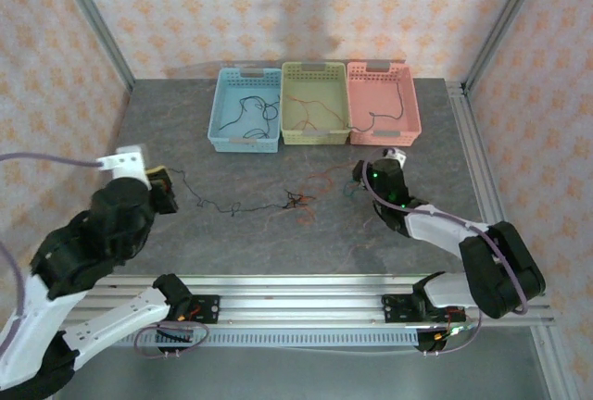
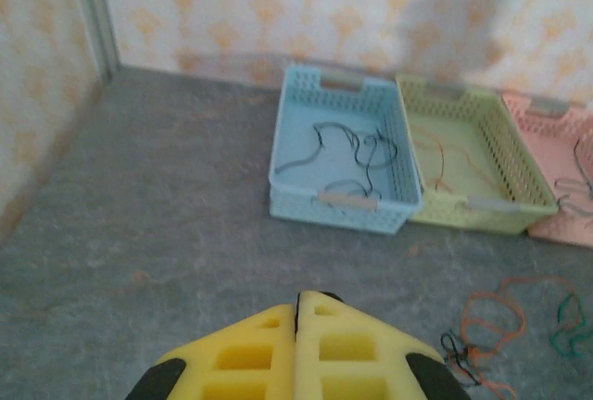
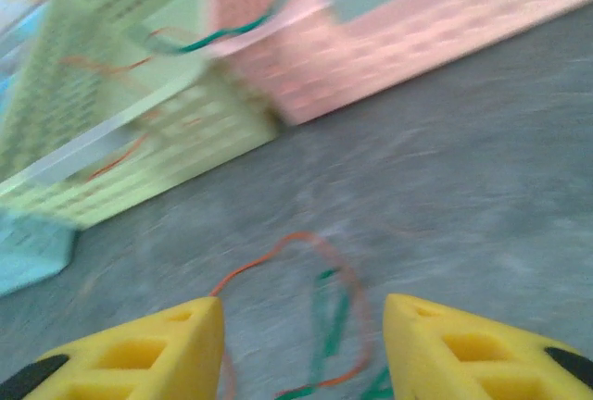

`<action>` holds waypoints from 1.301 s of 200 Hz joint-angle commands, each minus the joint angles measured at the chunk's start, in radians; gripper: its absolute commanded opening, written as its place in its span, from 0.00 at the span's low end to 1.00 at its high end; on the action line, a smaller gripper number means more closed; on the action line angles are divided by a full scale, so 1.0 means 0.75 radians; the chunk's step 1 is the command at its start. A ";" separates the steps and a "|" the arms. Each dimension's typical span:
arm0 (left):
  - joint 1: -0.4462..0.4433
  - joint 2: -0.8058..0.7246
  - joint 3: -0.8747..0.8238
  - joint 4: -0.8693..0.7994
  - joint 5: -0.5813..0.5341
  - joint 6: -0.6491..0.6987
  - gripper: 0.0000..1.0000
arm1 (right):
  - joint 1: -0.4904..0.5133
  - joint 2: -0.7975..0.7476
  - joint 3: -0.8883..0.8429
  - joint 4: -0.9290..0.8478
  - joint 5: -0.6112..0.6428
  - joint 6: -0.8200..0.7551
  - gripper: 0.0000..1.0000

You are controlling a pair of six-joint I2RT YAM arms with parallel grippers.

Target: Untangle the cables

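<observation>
The cables lie on the grey table as a small knot of black, orange-red and green wires. A black cable runs from the knot left to my left gripper, which is shut on its end; the yellow fingers are pressed together with a dark sliver at the tip of the gripper. An orange loop and a green strand lie on the table between the spread fingers of my right gripper, which is open just right of the knot. The same loops lie at the right of the left wrist view, orange, green.
Three baskets stand in a row at the back: blue with black wires, yellow-green with orange wire, pink with dark wire. Patterned walls and metal posts enclose the table. An aluminium rail runs along the near edge.
</observation>
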 commanded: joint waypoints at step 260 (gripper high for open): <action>-0.010 -0.039 -0.424 0.242 0.144 -0.192 0.00 | 0.491 0.670 0.456 0.067 -0.110 -0.531 0.56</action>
